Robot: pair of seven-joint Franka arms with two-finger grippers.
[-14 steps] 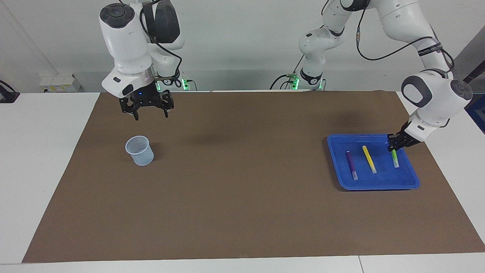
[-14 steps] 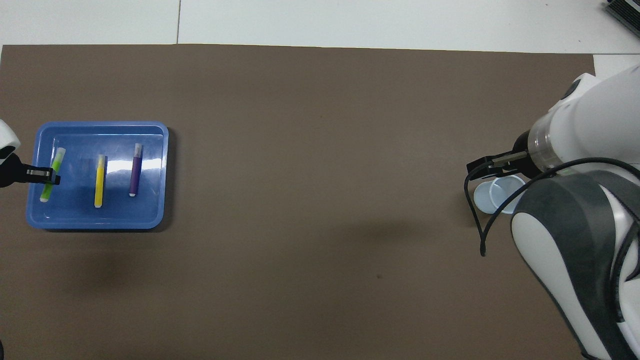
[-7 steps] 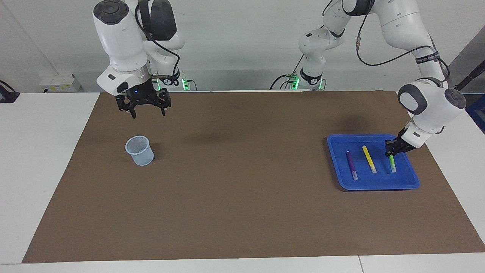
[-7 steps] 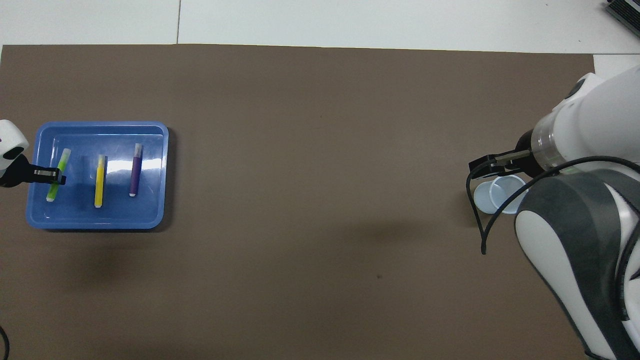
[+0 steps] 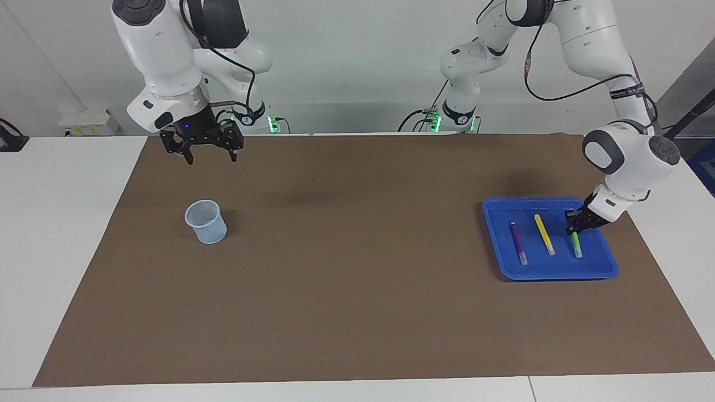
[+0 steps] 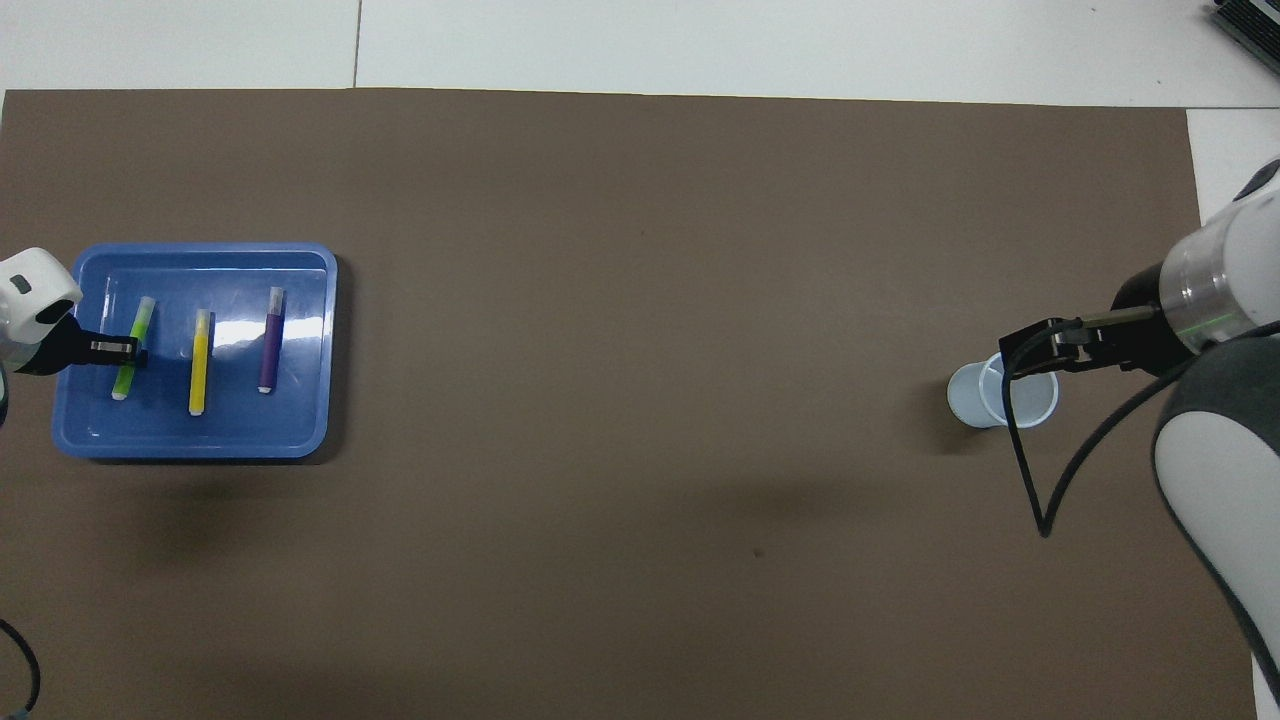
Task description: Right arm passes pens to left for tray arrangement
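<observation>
The blue tray lies at the left arm's end of the table and holds all three pens side by side: purple, yellow and green. My left gripper is low in the tray, shut on the green pen's middle. In the overhead view the tray, the green pen and the left gripper show the same. My right gripper is open and empty, raised above the mat near the cup; it also shows in the overhead view.
A small pale blue translucent cup stands upright at the right arm's end of the brown mat; it looks empty in the overhead view. The right arm's black cable hangs beside the cup.
The left gripper has shifted the green pen toward the yellow pen, inside the tray. The right gripper has risen and drawn back toward its base, away from the cup.
</observation>
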